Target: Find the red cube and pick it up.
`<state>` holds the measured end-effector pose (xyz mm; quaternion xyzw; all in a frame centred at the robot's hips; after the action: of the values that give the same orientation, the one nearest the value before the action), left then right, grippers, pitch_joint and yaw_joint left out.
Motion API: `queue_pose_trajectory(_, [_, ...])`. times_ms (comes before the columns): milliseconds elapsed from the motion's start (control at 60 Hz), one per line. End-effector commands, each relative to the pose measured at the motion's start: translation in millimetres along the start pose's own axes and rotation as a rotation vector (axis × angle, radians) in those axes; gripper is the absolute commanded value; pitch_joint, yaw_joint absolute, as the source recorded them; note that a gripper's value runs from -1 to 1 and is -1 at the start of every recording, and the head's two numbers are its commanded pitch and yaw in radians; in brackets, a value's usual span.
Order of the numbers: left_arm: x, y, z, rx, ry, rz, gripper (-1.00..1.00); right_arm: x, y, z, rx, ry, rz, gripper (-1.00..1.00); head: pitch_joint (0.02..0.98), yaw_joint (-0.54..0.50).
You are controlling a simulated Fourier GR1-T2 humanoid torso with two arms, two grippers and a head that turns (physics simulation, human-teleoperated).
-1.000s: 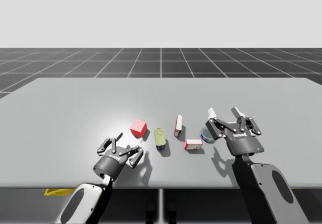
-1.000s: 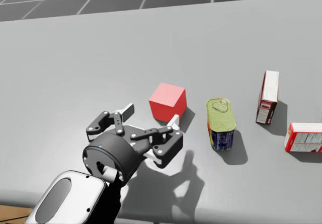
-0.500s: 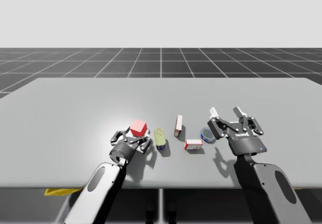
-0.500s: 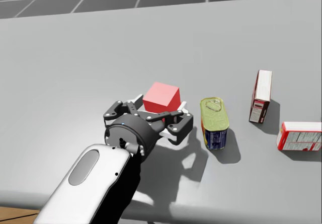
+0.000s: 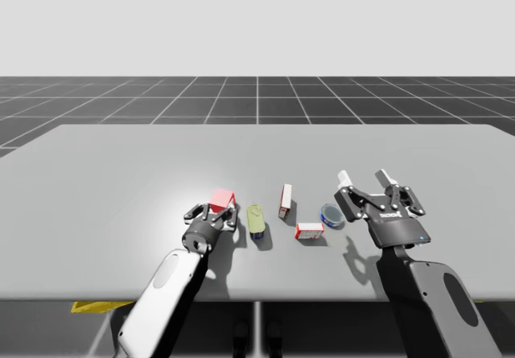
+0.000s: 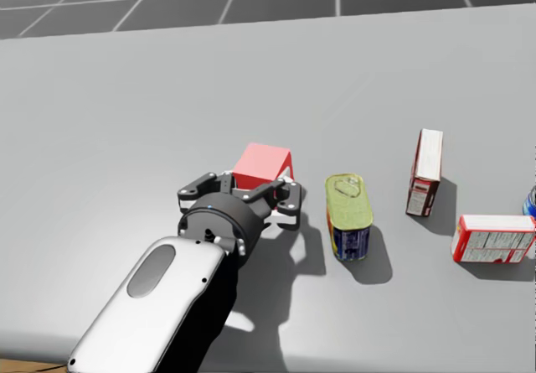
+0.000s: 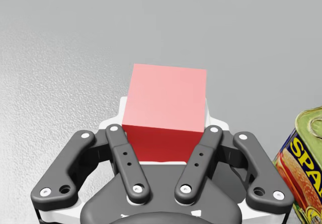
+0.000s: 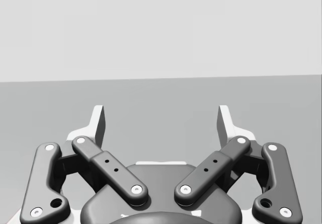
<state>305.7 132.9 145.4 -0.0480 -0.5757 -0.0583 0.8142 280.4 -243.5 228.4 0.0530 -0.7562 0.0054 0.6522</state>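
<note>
Clamping red cube (image 7: 168,95) squarely in left end effector (image 7: 166,114) — lift straight off worktop (image 7: 75,43), slowly, clear of green can (image 7: 302,158).

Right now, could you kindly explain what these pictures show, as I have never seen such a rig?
This is a simulated humanoid with two arms, each ending in a two-finger pincer. One picture looks down on the grey table, one comes from the head, one from each wrist. On the table: a red cube, an oblong green can, an upright red-and-white box, a flat red-and-white box, a round blue can. The left pincer grips the red cube from both sides; the right pincer hangs open, empty.
</note>
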Motion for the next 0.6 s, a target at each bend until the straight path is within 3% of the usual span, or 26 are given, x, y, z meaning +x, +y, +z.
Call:
queue_pose_trajectory(17, [-13.0, -1.9, -0.9, -0.069, 0.038, -0.017, 1.0, 0.5, -0.8, 0.1, -0.001, -0.001, -0.001, -1.0, 0.756, 0.17])
queue_pose_trajectory(600, [-20.8, -7.9, 0.7, -0.102, 0.051, -0.037, 1.0, 2.5, -4.3, 1.5, -0.006, -0.008, 0.003, -1.0, 0.432, 0.18])
